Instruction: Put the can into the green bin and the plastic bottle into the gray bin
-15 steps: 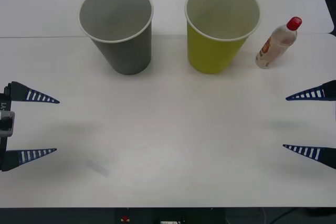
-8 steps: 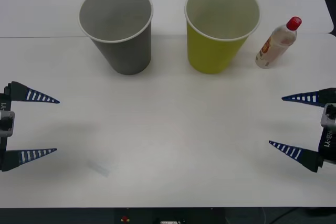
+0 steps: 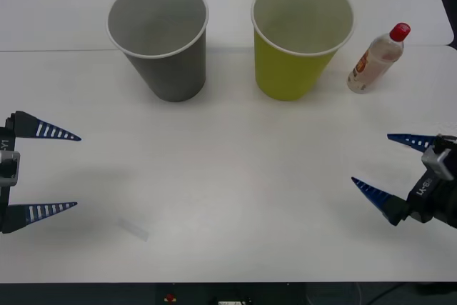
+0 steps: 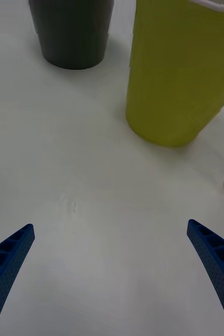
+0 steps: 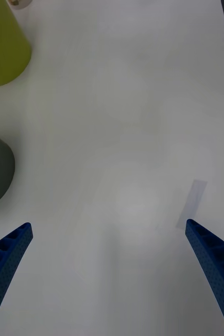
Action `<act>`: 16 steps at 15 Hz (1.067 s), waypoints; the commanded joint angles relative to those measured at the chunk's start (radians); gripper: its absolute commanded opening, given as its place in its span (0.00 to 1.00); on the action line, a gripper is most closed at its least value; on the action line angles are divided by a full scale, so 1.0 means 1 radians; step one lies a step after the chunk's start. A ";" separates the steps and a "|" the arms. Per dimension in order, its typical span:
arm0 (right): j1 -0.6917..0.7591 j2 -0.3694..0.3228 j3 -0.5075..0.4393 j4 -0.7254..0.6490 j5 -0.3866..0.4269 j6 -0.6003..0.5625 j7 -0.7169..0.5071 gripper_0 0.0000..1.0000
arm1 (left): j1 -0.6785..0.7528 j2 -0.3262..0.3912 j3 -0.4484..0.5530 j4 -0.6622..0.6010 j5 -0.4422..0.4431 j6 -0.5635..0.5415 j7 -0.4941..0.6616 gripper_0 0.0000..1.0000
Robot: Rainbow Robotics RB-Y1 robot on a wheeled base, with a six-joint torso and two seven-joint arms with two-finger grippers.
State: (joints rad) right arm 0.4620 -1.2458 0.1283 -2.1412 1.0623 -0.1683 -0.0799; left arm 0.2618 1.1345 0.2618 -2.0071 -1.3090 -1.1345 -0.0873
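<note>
Notably, no can is to be made out on the table (image 3: 235,176). In the right wrist view the gray bin (image 4: 72,31) is cut off above its body, so its rim and inside go unseen there, while part of the green bin's rim and inside shows; a pale rounded shape at that picture's edge beside the green bin is too cropped to identify. In the left wrist view each bin shows as a partial side wall only.

The right gripper (image 3: 389,166) sits at the right edge of the table, near the front, angled in toward the centre. Its two blue ribbed fingers (image 3: 375,193) are spread wide, with bare table between them; they hold nothing and touch nothing. Its body is partly cut off by the frame edge.

The left gripper (image 3: 61,171) rests at the left edge of the table, fingers likewise spread wide and empty, pointing inward over bare surface. A faint pale strip (image 3: 134,228) lies on the table just in front of it; its nature cannot be told.

The gray bin (image 3: 158,37) stands upright at the back left of the table. The green bin (image 3: 301,37) stands upright beside it to the right, the two apart. The plastic bottle (image 3: 377,58), red cap up and leaning slightly, stands just right of the green bin, well clear of both grippers.
</note>
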 commanded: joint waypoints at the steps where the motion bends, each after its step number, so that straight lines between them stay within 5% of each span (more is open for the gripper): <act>1: -0.028 -0.004 0.085 -0.002 -0.048 0.148 -0.017 1.00 | 0.000 0.000 0.000 0.000 0.000 0.000 0.000 1.00; 9: -0.270 0.003 0.493 0.058 0.071 0.667 -0.347 1.00 | 0.000 0.000 0.000 0.000 0.000 0.000 0.000 1.00; 16: -0.517 0.111 0.705 0.328 0.268 0.788 -0.655 1.00 | 0.000 0.000 0.000 0.000 0.000 0.000 0.000 1.00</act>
State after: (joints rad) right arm -0.0389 -1.1471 0.8250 -1.8394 1.3141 0.6189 -0.7110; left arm 0.2618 1.1345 0.2618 -2.0071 -1.3090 -1.1345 -0.0873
